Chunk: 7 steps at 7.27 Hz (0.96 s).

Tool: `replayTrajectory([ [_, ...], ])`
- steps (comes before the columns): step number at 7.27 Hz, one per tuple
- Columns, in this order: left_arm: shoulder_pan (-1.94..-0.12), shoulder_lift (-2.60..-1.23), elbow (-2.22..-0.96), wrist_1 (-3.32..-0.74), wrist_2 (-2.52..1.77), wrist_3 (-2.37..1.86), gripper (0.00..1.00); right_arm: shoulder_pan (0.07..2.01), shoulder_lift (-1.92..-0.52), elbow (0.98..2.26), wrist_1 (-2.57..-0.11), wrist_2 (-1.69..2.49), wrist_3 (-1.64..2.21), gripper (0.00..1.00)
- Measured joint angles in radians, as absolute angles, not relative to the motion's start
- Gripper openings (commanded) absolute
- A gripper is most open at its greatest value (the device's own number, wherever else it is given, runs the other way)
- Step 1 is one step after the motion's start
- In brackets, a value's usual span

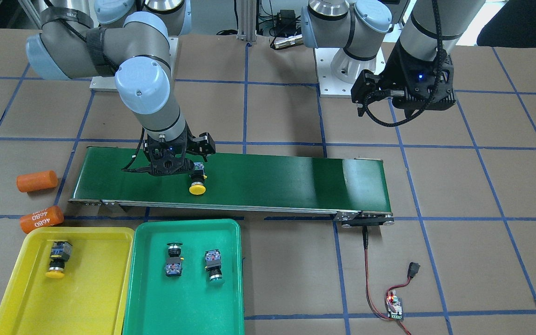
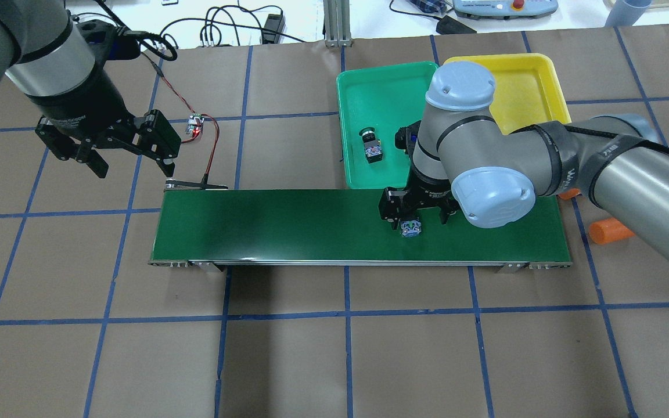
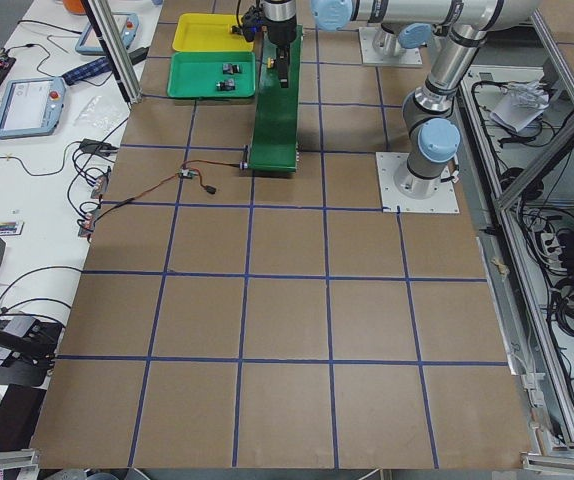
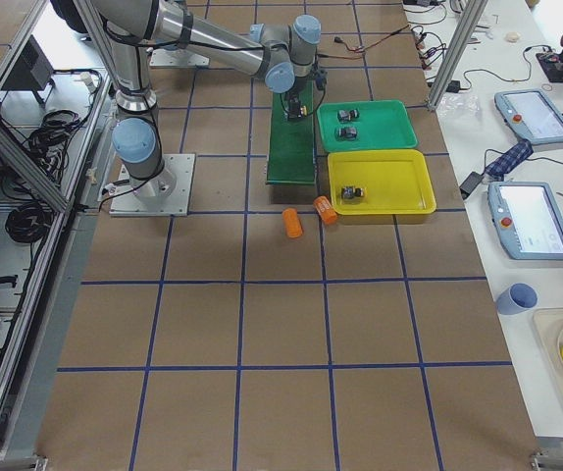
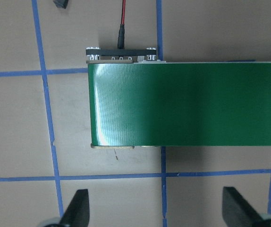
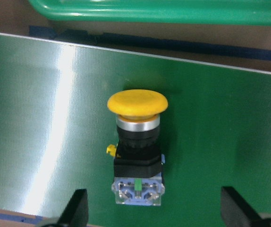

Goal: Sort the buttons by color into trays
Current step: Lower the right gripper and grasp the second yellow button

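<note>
Hovering above the yellow button point(image 6: 138, 142) lying on the conveyor belt point(image 1: 272, 181), the right tool point(image 6: 156, 210) is released, one finger on each side. Next it should lower, clench the body and carry it to the yellow tray point(image 1: 110, 279). The left tool point(image 2: 132, 165) hangs released.

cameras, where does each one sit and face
Front-facing: across the table, facing the robot; right gripper at the yellow button on the conveyor.
Overhead: behind the robot, looking forward and down; left gripper at left.
Exterior left: table's left end, along it; left arm nearest.
Exterior right: table's right end; right arm nearest.
Left wrist: down on the conveyor's end; own fingertips.
Right wrist: down on the yellow button; own fingertips.
Shared: front-facing and right wrist: that button.
</note>
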<state>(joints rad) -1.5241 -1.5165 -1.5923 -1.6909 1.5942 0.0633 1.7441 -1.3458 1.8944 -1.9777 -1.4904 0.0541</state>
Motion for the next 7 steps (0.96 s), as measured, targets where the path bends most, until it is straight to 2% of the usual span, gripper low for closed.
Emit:
replayTrajectory([
  [1, -1.523, -1.520, -1.588, -1.690, 1.594, 0.060, 1.00, 1.744, -1.333, 1.895, -1.980, -1.495, 0.054, 0.83],
  [2, -1.522, -1.528, -1.588, -1.676, 1.595, 0.056, 1.00, 1.742, -1.320, 1.895, -1.982, -1.503, 0.055, 0.57],
  [3, -1.522, -1.536, -1.588, -1.659, 1.594, 0.055, 1.00, 1.739, -1.308, 1.895, -1.983, -1.511, 0.057, 0.01],
  [7, -1.522, -1.552, -1.592, -1.646, 1.593, 0.031, 1.00, 1.726, -1.300, 1.872, -1.985, -1.567, 0.085, 0.00],
])
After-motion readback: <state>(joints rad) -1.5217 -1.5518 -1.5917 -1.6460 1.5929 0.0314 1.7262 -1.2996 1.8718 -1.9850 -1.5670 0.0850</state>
